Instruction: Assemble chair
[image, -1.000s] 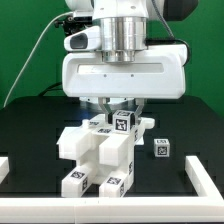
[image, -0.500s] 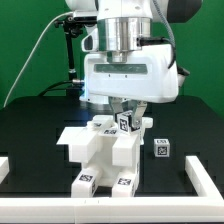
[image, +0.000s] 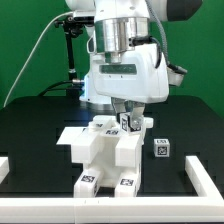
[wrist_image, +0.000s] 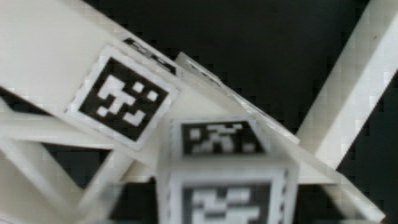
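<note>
The partly built white chair (image: 104, 156) stands on the black table in the middle of the exterior view, with tags on its front feet and top. My gripper (image: 127, 117) hangs straight over it and is shut on a small tagged white block at the top of the chair's right side. A small loose tagged block (image: 160, 148) lies on the table to the exterior view's right. The wrist view is filled with the chair's white braces (wrist_image: 267, 110), a large tag (wrist_image: 125, 95) and the tagged block I hold. My fingers cannot be made out there.
The thin white border frame (image: 205, 180) runs along the table's front and both sides. A black stand with cables (image: 72, 60) rises behind the arm at the exterior view's left. Green wall behind.
My wrist has turned and shifted toward the exterior view's right. The chair has shifted right with it: its front-foot tags now sit further right. The loose block has not moved.
</note>
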